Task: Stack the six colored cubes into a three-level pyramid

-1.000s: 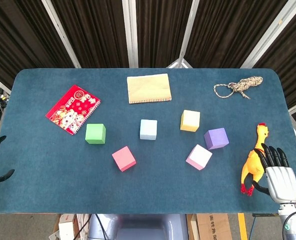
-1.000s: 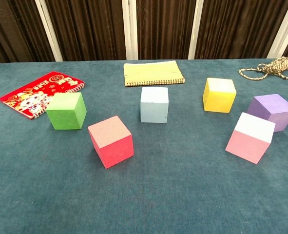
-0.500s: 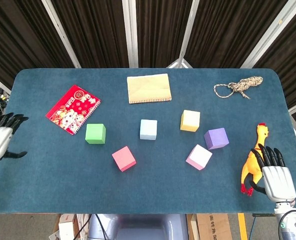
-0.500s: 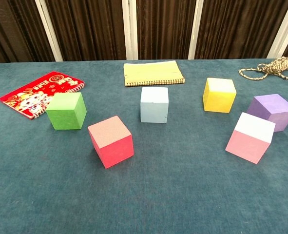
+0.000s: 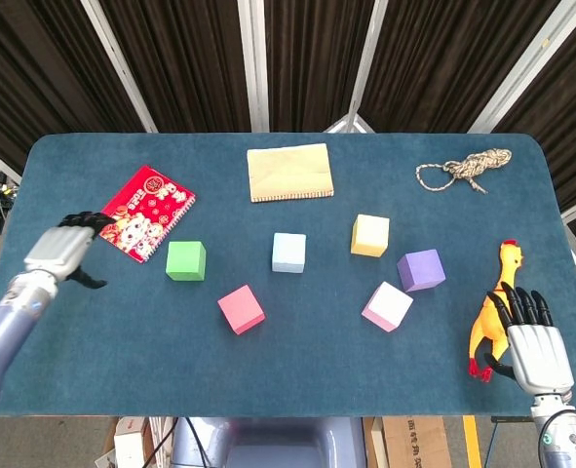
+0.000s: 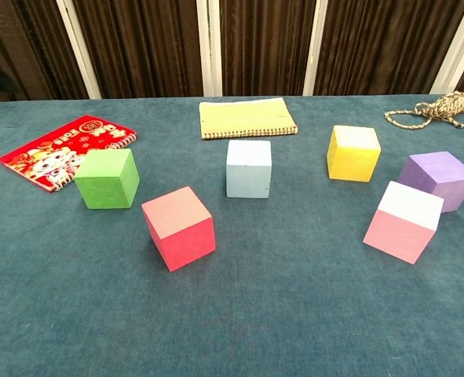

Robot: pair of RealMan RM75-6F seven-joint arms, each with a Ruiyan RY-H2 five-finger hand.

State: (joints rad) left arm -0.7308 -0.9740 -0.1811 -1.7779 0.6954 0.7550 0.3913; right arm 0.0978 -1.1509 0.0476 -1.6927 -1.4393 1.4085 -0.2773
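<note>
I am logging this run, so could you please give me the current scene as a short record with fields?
stage: no cube stacked yet
cubes: green cube, red cube, light blue cube, yellow cube, purple cube, pink cube, all apart on the table
left hand: holds nothing, beside the red booklet
right hand: fingers spread, beside the rubber chicken
other items: tan notebook, rope

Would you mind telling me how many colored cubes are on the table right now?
6, all separate, none stacked: green cube leftmost, red cube front-left, light blue cube center, yellow cube right of it, purple cube farther right, pink cube front-right.
</note>
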